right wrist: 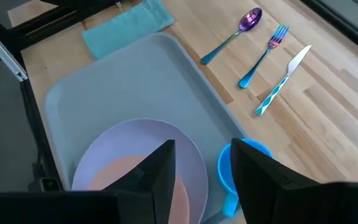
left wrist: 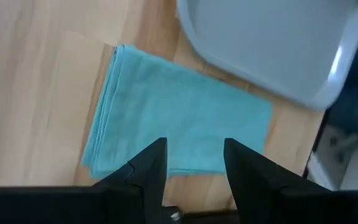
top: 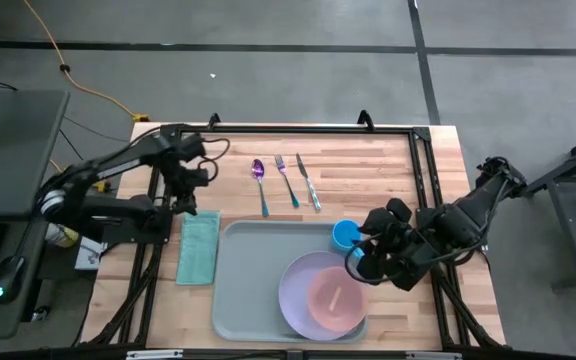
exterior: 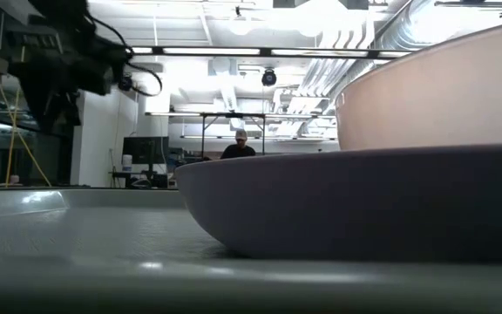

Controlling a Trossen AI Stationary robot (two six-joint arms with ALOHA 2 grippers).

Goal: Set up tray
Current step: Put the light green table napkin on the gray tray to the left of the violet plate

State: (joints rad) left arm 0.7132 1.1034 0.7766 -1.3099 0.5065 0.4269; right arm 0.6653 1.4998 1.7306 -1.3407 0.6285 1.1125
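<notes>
both arms are dark, near black, built from chunky rounded joint housings linked by slim tubes. left arm [top: 118,170] has a pale grey ring at its base joint and thin black cables looping out by the wrist. right arm [top: 448,225] looks bulkier, with lumpy black housings bunched near its wrist. left gripper [left wrist: 194,163] has two matte black wedge fingers with flat inner faces and a small silver screw between their bases. right gripper [right wrist: 205,163] fingers are the same black, blocky and tapered.

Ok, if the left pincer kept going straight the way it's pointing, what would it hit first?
Most likely the folded teal cloth: the left pincer, fingers apart, points down at it, beside the pale grey-blue plastic tray. Its height above is unclear.
</notes>
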